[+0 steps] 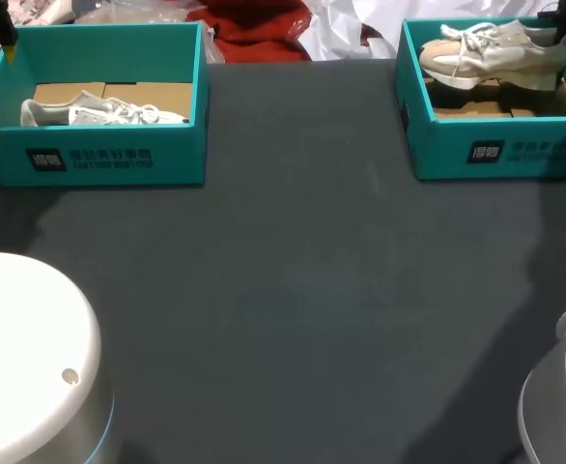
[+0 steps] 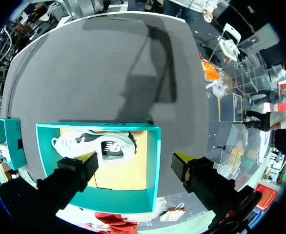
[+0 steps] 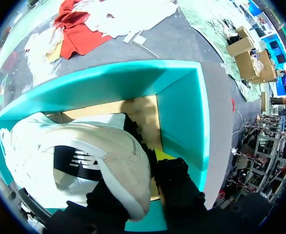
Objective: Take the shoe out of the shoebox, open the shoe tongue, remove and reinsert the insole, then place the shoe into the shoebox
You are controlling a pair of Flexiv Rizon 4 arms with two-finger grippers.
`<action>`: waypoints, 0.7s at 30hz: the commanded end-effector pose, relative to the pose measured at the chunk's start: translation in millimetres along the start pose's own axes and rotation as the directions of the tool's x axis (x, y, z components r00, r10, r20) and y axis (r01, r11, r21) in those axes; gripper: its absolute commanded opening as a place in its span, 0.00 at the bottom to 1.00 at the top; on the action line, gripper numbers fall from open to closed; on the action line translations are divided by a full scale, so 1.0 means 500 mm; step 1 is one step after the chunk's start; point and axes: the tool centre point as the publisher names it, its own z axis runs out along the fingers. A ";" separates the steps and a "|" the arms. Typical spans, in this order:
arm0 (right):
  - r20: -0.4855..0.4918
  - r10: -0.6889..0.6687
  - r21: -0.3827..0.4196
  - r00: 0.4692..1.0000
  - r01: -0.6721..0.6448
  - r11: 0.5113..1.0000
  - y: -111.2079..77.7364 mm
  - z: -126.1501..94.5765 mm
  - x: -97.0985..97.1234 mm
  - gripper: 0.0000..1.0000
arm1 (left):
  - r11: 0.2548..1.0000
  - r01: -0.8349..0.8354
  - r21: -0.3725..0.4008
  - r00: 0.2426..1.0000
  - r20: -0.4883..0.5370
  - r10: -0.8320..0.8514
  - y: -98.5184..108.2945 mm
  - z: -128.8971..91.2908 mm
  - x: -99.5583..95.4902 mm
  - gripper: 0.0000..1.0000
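A white sneaker (image 2: 87,144) lies sideways in the teal cardboard shoebox (image 2: 153,168). The left gripper (image 2: 136,158), fingers spread, straddles one wall.

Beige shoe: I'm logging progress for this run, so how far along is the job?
Nothing looks finished. In hand: the right gripper is shut on the beige shoe at its heel, holding it tilted up inside the right shoebox. The left gripper hangs open over the other shoebox. Remaining: tongue, insole out and in, shoe back.

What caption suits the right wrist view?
Right gripper shut on the heel of a beige lace-up sneaker, inside its open teal cardboard shoebox.
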 end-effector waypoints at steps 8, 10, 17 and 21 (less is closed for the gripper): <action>0.034 0.021 -0.080 0.999 -0.018 0.997 -0.032 -0.098 -0.017 0.00 | 1.000 -0.001 0.000 1.000 -0.001 0.001 -0.001 -0.001 0.000 1.00; 0.040 0.027 -0.087 0.999 -0.023 0.996 -0.032 -0.106 -0.021 0.00 | 1.000 -0.001 0.000 1.000 -0.001 0.001 -0.001 -0.001 0.000 1.00; 0.060 0.044 -0.104 0.997 -0.038 0.994 -0.034 -0.149 -0.033 0.00 | 1.000 -0.001 0.000 1.000 -0.001 0.001 -0.001 -0.001 0.000 1.00; 0.082 0.050 -0.115 0.995 -0.040 0.993 -0.033 -0.174 -0.032 0.00 | 1.000 -0.001 0.000 1.000 -0.001 0.001 -0.001 -0.001 0.000 1.00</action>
